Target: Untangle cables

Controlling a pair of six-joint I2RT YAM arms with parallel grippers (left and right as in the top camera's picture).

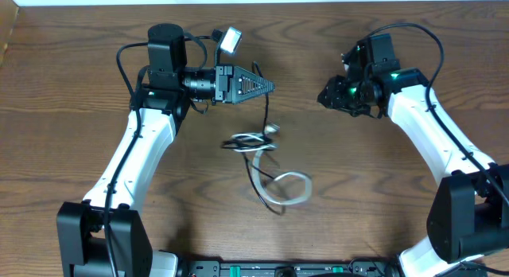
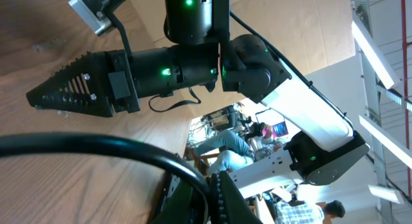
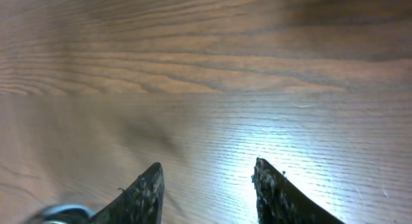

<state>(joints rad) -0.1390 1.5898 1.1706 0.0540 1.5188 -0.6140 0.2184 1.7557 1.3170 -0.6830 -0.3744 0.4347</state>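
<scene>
The cables (image 1: pixel 256 143) hang in a loose tangle above the middle of the table. The white cable (image 1: pixel 299 181) loops out to the front right. A black cable (image 1: pixel 265 114) rises from the tangle to my left gripper (image 1: pixel 270 87), which lies level, points right and is shut on it. In the left wrist view that black cable (image 2: pixel 96 145) runs into my shut left gripper (image 2: pixel 214 179). My right gripper (image 1: pixel 328 98) points down at bare wood, right of the tangle. In the right wrist view my right gripper (image 3: pixel 207 165) is open and holds nothing.
The wooden table (image 1: pixel 79 86) ends at a pale strip along the back. Both arm bases stand at the front edge. The right arm (image 2: pixel 309 108) fills the left wrist view. A blurred pale object (image 3: pixel 58 213) shows at the bottom left of the right wrist view.
</scene>
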